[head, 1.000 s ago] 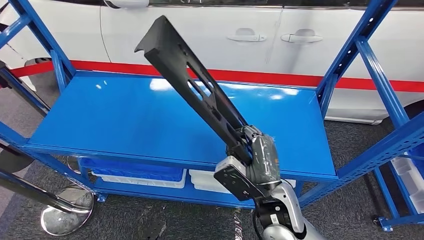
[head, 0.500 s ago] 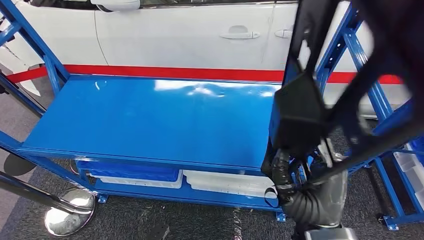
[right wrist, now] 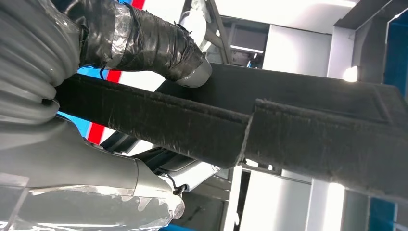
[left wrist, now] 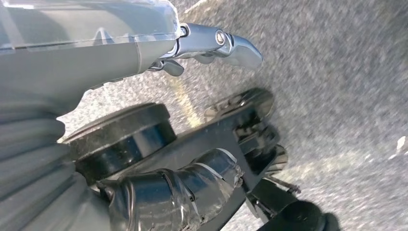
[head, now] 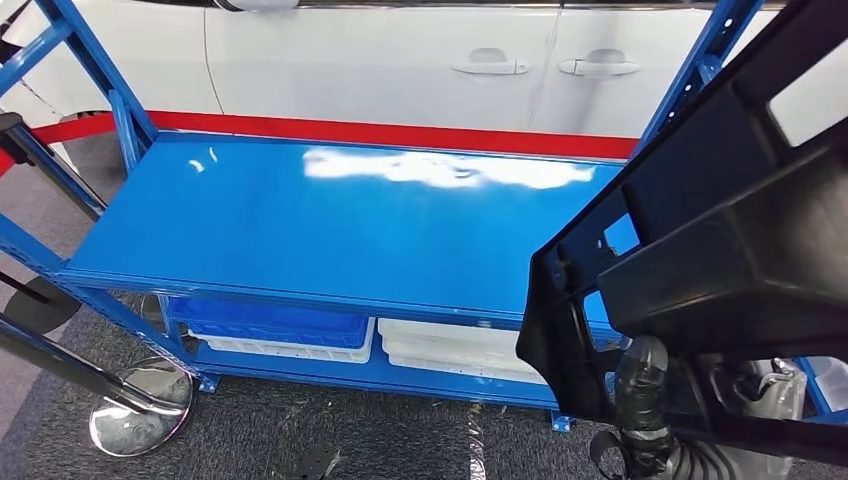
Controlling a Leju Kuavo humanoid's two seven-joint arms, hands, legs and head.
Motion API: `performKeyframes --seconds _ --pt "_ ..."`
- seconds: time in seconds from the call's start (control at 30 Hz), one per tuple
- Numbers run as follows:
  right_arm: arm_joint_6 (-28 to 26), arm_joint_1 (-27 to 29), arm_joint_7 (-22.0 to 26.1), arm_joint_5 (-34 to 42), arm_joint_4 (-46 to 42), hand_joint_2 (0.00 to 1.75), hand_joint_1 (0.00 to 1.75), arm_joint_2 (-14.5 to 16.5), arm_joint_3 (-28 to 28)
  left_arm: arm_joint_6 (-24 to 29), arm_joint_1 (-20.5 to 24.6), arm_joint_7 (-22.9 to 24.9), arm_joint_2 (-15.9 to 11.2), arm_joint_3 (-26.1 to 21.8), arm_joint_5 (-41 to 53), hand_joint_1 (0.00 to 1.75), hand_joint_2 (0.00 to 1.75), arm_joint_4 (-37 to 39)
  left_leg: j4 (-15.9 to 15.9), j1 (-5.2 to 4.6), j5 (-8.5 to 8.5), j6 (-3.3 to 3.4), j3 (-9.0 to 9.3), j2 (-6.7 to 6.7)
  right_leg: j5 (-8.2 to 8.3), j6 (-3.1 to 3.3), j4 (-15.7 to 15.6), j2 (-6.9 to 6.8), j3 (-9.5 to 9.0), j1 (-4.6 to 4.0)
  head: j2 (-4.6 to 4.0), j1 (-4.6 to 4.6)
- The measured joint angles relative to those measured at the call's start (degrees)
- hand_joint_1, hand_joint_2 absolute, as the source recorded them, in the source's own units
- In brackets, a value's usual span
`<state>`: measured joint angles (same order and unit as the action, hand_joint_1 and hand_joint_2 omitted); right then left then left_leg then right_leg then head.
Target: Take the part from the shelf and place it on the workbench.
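stanchion base (head: 140,420): a chrome disc stood on the dark carpet at the far left, under the shelf's corner.
shelf (head: 330,220): a blue metal rack with a bare glossy top deck; it stood in front of a white car (head: 400,60) with a red stripe.
trays (head: 280,335): a blue one and a white one sat side by side on the lower deck.
left hand (left wrist: 192,53): it hung over grey carpet with nothing in it; whether the fingers were spread or curled could not be told.
part (head: 720,250): a long black ribbed panel, tilted up close to the head camera on the right, off the shelf deck.
right hand (right wrist: 120,96): it clasped the part, taped thumb over one face, fingers under the other.
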<state>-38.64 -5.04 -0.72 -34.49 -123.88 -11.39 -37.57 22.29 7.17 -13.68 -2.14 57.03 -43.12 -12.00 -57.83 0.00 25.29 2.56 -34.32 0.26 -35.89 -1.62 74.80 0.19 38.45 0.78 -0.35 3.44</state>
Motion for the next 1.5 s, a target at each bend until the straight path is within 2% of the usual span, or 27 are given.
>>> performKeyframes --seconds 0.07,0.13,0.17,0.27,0.3,0.37,0.43,0.47,0.5,0.57,0.6,0.67,0.7,0.77,0.83,0.93,0.97,1.03,1.1,1.17,1.2,1.23,1.3,1.37,1.43,1.47,1.5 --pt "-0.5 0.6 0.3 0.4 -0.6 1.75 1.75 0.0 0.0 -1.8 0.2 1.4 0.0 0.1 0.7 0.00 1.75 0.0 -0.7 0.06 -0.61 -0.33 -1.43 0.03 2.92 -0.25 -4.6 -0.01 -3.98 0.35 0.00 0.00" --pt "-0.9 1.1 0.4 1.3 -1.4 1.75 1.75 0.0 0.0 -2.9 0.3 2.3 0.0 0.4 1.2 0.00 1.75 0.0 -1.5 -0.05 -1.15 -0.92 -2.56 -0.04 4.13 -0.18 -11.8 0.12 -8.64 0.54 0.00 0.03" --pt "-1.1 1.4 0.5 1.9 -1.8 1.75 1.75 0.1 0.0 -3.2 0.4 2.2 0.0 0.7 1.3 0.00 1.75 0.0 -1.7 -0.14 -1.50 -1.25 -2.89 -0.11 4.15 0.09 -14.1 0.23 -9.73 0.54 0.00 0.05" --pt "-1.3 2.5 2.0 5.7 -2.4 1.75 1.75 0.4 0.2 -3.7 1.0 1.4 0.2 1.3 2.0 0.00 1.75 0.0 -1.8 -0.20 -2.65 -2.05 -3.53 -0.40 5.04 1.57 -15.1 0.26 -8.81 0.30 0.00 0.08" --pt "-1.4 2.8 2.8 7.3 -2.5 1.75 1.75 0.5 0.3 -3.8 1.1 1.4 0.5 1.4 2.4 0.00 1.75 0.0 -2.2 -0.11 -1.96 -2.28 -3.94 -0.44 5.61 2.06 -15.1 0.14 -8.27 0.27 0.00 0.14" --pt "-1.4 3.3 4.3 9.8 -2.7 1.75 1.75 0.9 0.6 -3.8 1.4 1.8 1.0 2.0 3.4 0.00 1.75 0.0 -6.0 0.06 2.80 -2.71 -5.28 -0.43 6.91 2.86 -15.2 -0.10 -6.93 0.29 0.00 0.30" --pt "-1.4 3.6 5.1 11.4 -2.9 1.75 1.75 1.1 0.8 -3.6 1.8 2.5 1.5 2.6 4.2 0.00 1.75 0.0 -13.1 0.08 8.77 -2.81 -6.57 -0.41 8.26 3.22 -15.1 -0.16 -5.34 0.03 0.00 0.47" --pt "-1.4 3.8 5.4 12.2 -3.0 1.75 1.75 1.1 0.9 -3.5 1.9 2.8 1.7 2.8 4.5 0.00 1.75 0.0 -16.2 0.05 10.17 -2.70 -6.66 -0.42 8.91 3.31 -15.0 -0.18 -4.49 -0.15 0.00 0.48" --pt "-1.4 4.0 5.6 13.0 -3.0 1.75 1.75 1.1 0.9 -3.3 2.1 3.2 1.9 2.9 4.6 0.00 1.75 0.0 -17.7 -0.03 10.09 -2.46 -6.00 -0.42 9.53 3.38 -14.9 -0.19 -3.56 -0.33 0.00 0.48" --pt "-1.4 4.1 6.1 14.7 -3.0 1.75 1.75 1.1 1.0 -2.8 2.5 3.7 2.2 3.2 4.6 0.00 1.75 0.0 -15.2 -0.41 7.07 -1.68 -2.00 -0.43 10.61 3.45 -14.6 -0.21 -1.95 -0.62 0.00 0.48" --pt "-1.3 4.0 6.3 15.5 -3.0 1.75 1.75 1.1 1.0 -2.6 2.8 3.9 2.3 3.3 4.5 0.00 1.75 0.0 -11.4 -0.75 5.90 -1.09 1.14 -0.44 11.11 3.45 -14.5 -0.23 -1.38 -0.67 0.00 0.49" --pt "-1.3 3.6 6.7 16.8 -3.0 1.75 1.75 1.1 1.0 -2.2 3.5 4.0 2.4 3.4 4.2 0.00 1.75 0.0 -3.0 -1.35 6.06 -0.11 6.76 -0.45 12.11 3.18 -14.5 -0.32 -0.78 -0.70 0.00 0.45" --pt "-1.2 3.3 6.8 17.3 -2.9 1.75 1.75 1.1 1.0 -2.0 3.9 4.0 2.4 3.4 4.0 0.00 1.75 0.0 -0.1 -1.58 6.64 0.22 8.33 -0.45 12.71 2.91 -14.7 -0.40 -0.66 -0.58 0.00 0.46" --pt "-0.8 2.7 6.8 18.0 -2.6 1.75 1.75 1.1 1.0 -1.7 4.3 4.0 2.5 3.5 3.5 0.00 1.75 0.0 2.1 -1.67 6.18 0.48 8.74 -0.42 13.96 2.25 -15.5 -0.49 -0.54 -0.47 0.00 0.46" --pt "-0.5 2.3 6.9 18.5 -2.3 1.75 1.75 1.1 1.0 -1.4 4.3 4.0 2.6 3.5 3.1 0.00 1.75 0.0 3.2 -1.39 4.24 0.83 8.17 -0.17 12.79 1.67 -15.0 -0.37 0.01 -0.51 0.00 0.35" --pt "-0.5 1.6 7.5 19.1 -1.6 1.75 1.75 1.1 1.0 -0.9 4.5 4.2 3.0 3.5 2.9 0.00 1.75 0.0 3.5 -1.14 1.75 1.25 5.73 0.10 4.52 0.88 -7.0 -0.25 1.99 -0.26 0.00 0.22" --pt "-0.6 1.4 7.6 19.3 -1.4 1.75 1.75 1.1 1.0 -0.6 4.6 4.2 3.2 3.5 2.8 0.00 1.75 0.0 3.2 -1.11 1.11 1.19 4.63 0.14 2.87 0.60 -3.5 -0.26 2.48 -0.09 0.00 0.18" --pt "-0.8 1.2 7.6 19.7 -0.8 1.75 1.75 1.1 1.0 0.0 4.6 4.2 3.5 3.5 2.6 0.00 1.75 0.0 2.2 -0.96 0.03 0.86 2.23 0.24 4.10 0.05 0.1 -0.27 1.70 0.33 0.00 0.11" --pt "-0.9 1.1 7.6 19.9 -0.4 1.75 1.75 1.1 1.0 0.7 4.7 4.1 3.6 3.5 2.4 0.00 1.75 0.0 0.8 -0.71 -0.73 0.32 -0.10 0.30 7.10 -0.51 -3.6 -0.27 -2.54 0.95 0.00 0.07" --pt "-1.0 0.8 7.6 19.9 -0.1 1.75 1.75 1.1 1.0 1.2 4.9 4.1 3.6 3.5 2.3 0.00 1.75 0.0 -0.8 -0.64 -1.26 -0.36 -1.98 0.22 6.26 -0.60 -11.2 -0.15 -7.94 1.01 0.00 0.06" --pt "-1.0 0.7 7.6 19.9 0.1 1.75 1.75 1.1 1.0 1.3 5.0 4.1 3.6 3.5 2.3 0.00 1.75 0.0 -1.3 -0.68 -1.63 -0.70 -2.57 0.16 5.32 -0.32 -13.8 -0.10 -9.35 0.89 0.00 0.05" --pt "-1.0 0.6 7.6 19.9 0.2 1.75 1.75 1.1 1.0 1.4 5.0 4.1 3.6 3.5 2.3 0.00 1.75 0.0 -1.4 -0.64 -2.08 -1.06 -2.96 0.10 4.76 0.17 -15.1 -0.06 -9.73 0.57 0.00 0.07" --pt "-1.0 0.6 7.7 19.8 0.4 1.75 1.75 1.2 1.0 1.5 4.9 4.1 3.6 3.5 2.3 0.00 1.75 0.0 -1.5 -0.43 -2.54 -1.73 -3.57 0.02 5.61 1.33 -15.3 -0.22 -8.55 0.48 0.00 -0.04" --pt "-1.0 0.5 7.6 19.8 0.6 1.75 1.75 1.3 1.0 1.5 4.7 4.2 3.7 3.5 2.3 0.00 1.75 0.0 -3.7 -0.17 0.82 -2.38 -4.86 -0.04 6.97 2.33 -15.4 -0.39 -7.26 0.59 0.00 -0.02" --pt "-1.0 0.5 7.6 19.5 0.7 1.75 1.75 1.5 1.0 1.4 4.7 4.4 3.9 3.5 2.4 0.00 1.75 0.0 -9.9 0.00 7.20 -2.85 -6.44 -0.03 8.43 2.88 -15.4 -0.42 -5.67 0.51 0.00 0.19" --pt "-1.1 0.4 7.6 19.3 0.7 1.75 1.75 1.6 1.0 1.3 4.8 4.6 3.9 3.5 2.6 0.00 1.75 0.0 -13.4 0.04 9.31 -2.96 -6.91 -0.03 9.13 2.99 -15.3 -0.44 -4.75 0.41 0.00 0.27" --pt "-1.1 0.5 7.6 19.0 0.8 1.75 1.75 1.7 1.0 1.1 5.0 4.8 3.9 3.5 2.8 0.00 1.75 0.0 -16.1 0.05 9.99 -2.97 -6.80 -0.03 9.81 3.04 -15.3 -0.45 -3.81 0.29 0.00 0.26"
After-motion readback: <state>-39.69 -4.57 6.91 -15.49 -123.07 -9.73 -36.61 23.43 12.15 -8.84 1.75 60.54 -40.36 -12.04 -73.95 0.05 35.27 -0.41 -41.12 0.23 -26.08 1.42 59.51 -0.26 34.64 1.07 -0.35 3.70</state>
